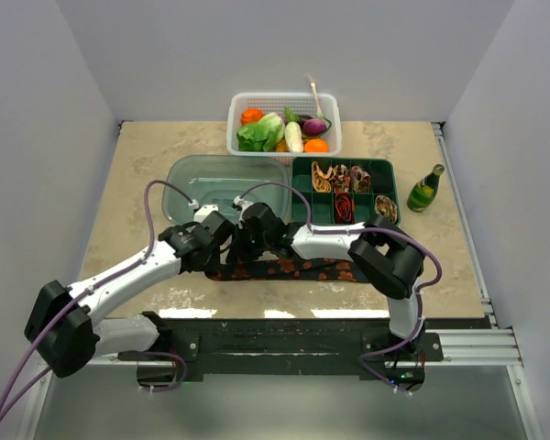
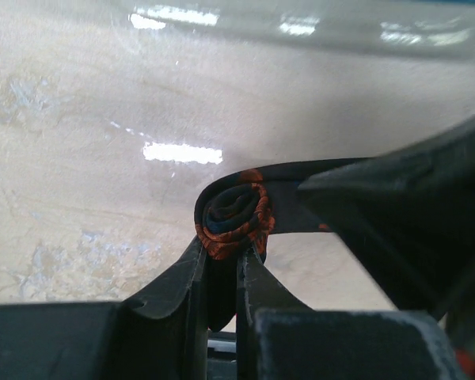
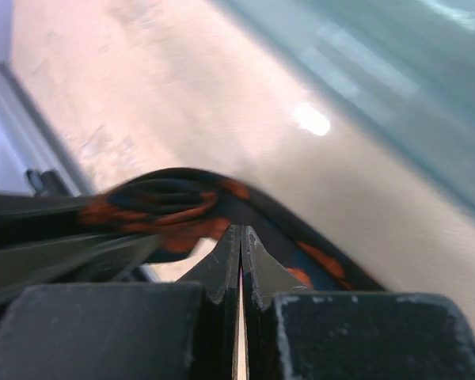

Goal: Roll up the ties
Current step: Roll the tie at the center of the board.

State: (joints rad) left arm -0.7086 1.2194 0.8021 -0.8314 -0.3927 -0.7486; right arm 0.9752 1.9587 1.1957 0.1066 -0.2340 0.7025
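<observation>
A black tie with orange-red motifs lies flat along the table's near edge. Its left end is wound into a small roll. My left gripper is shut on this roll and pinches it from above; it sits at the tie's left end in the top view. My right gripper has its jaws shut, with the tips against the tie band next to the roll; it sits close beside the left one. I cannot tell whether it pinches any fabric. Several rolled ties lie in a green tray.
The green compartment tray stands at the back right. A clear plastic tub is just behind the grippers. A white basket of vegetables stands farther back. A green bottle stands at the right.
</observation>
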